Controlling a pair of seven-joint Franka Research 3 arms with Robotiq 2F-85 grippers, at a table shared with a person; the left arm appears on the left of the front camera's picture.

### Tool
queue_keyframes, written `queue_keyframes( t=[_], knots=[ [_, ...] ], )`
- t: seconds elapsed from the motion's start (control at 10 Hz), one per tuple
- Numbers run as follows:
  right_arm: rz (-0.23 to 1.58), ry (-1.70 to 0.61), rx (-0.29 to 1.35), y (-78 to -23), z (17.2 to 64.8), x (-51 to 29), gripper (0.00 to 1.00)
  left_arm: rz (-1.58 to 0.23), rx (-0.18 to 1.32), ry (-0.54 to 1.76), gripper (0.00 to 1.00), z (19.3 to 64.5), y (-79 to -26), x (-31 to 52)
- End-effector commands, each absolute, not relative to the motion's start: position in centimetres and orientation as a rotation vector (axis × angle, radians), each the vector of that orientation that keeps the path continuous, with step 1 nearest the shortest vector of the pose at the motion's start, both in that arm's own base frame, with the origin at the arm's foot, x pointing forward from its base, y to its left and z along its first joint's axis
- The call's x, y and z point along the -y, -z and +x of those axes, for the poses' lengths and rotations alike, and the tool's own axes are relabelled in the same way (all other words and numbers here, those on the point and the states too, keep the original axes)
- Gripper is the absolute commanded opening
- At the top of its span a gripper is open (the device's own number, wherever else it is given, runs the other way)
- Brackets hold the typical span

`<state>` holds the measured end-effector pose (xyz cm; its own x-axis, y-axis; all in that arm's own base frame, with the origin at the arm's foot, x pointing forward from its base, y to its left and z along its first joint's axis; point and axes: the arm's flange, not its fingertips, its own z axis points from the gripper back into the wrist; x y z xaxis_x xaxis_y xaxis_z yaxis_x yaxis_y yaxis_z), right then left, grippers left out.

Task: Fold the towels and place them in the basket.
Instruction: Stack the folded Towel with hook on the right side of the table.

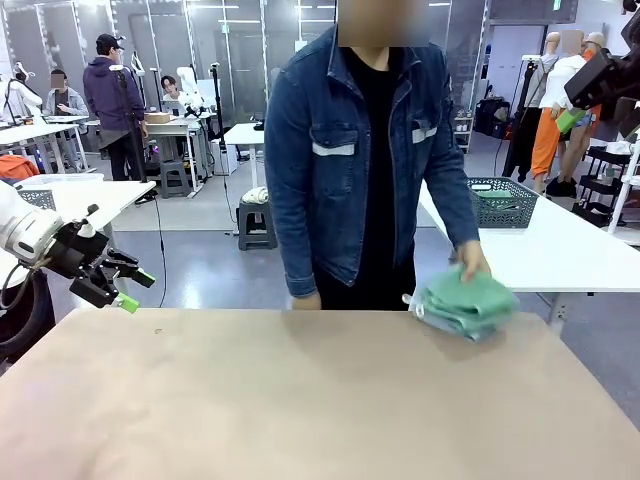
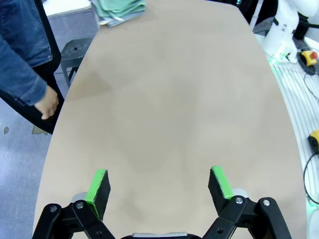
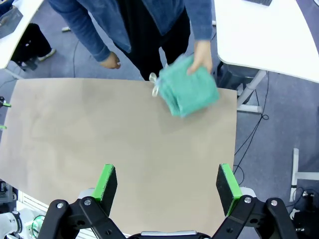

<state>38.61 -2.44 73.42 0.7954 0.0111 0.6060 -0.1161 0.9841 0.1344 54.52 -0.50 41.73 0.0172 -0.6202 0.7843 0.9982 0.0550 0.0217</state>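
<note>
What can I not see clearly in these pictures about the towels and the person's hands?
- Towels: bunched together in the front view, so the count and the folds cannot be told; the person's hand covers the top.
- Towels, left wrist view: cut off by the top edge.
- Towels, right wrist view: blurred; a pale edge shows under the green, no more.
- Person's other hand, front view: partly behind the table edge.

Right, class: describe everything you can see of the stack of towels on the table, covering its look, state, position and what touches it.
The stack of towels is soft terry cloth, mint green on top with a pale blue-grey layer showing at its lower edge. It is folded into a rough, thick square, with a small white loop at one corner. It lies at the far edge of the tan table, toward the robot's right. The person's hand rests on its top; neither end effector touches it.
</note>
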Motion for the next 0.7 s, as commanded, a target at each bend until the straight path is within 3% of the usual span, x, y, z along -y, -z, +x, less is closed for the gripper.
queue_keyframes(
  t=[0.0,0.6],
  knots=[
    [0.167,-0.067,0.64,-73.6,38.67,2.39,1.0,-0.655,0.736,1.412,1.0,54.59,-41.77,0.6],
    [0.167,-0.067,0.64,-73.6,38.67,2.39,1.0,-0.655,0.736,1.412,1.0,54.59,-41.77,0.6]
  ],
)
